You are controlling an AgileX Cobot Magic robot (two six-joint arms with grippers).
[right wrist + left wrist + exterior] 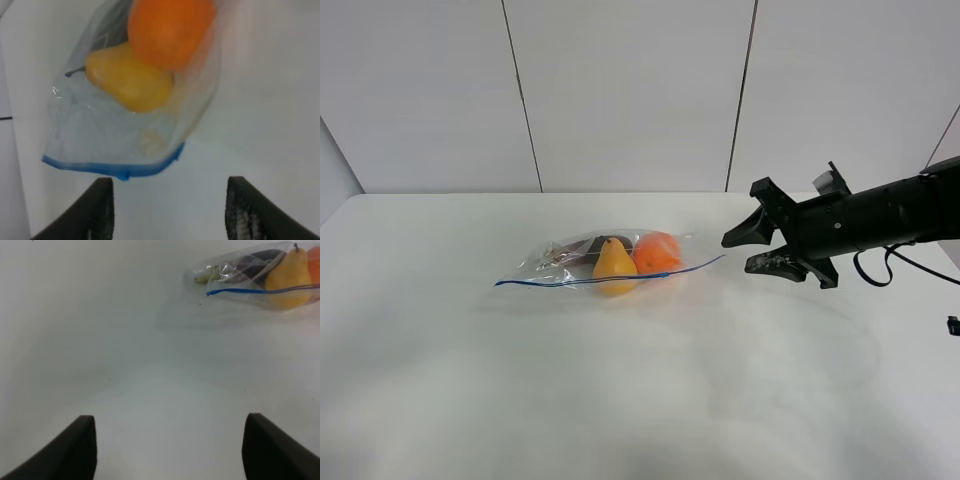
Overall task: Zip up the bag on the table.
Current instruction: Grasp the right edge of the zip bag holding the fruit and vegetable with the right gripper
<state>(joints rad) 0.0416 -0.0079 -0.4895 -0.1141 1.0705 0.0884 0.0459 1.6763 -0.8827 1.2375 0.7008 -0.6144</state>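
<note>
The clear plastic bag (582,258) lies in the middle of the white table (620,400), its thin blue seal strip (550,281) along the near side. Inside are a yellow pear (614,266), an orange (657,252) and a dark item (588,249). My right gripper (740,253) is open and empty, just beside the strip's right end, not touching it. In the right wrist view the bag (100,130) and strip (105,168) lie just beyond the open fingers (92,212). My left gripper (170,450) is open and empty over bare table, well away from the bag (235,267); it is out of the exterior view.
A white panelled wall (620,90) stands behind the table's far edge. The right arm (880,215) reaches in from the right, with a cable (880,270) hanging under it.
</note>
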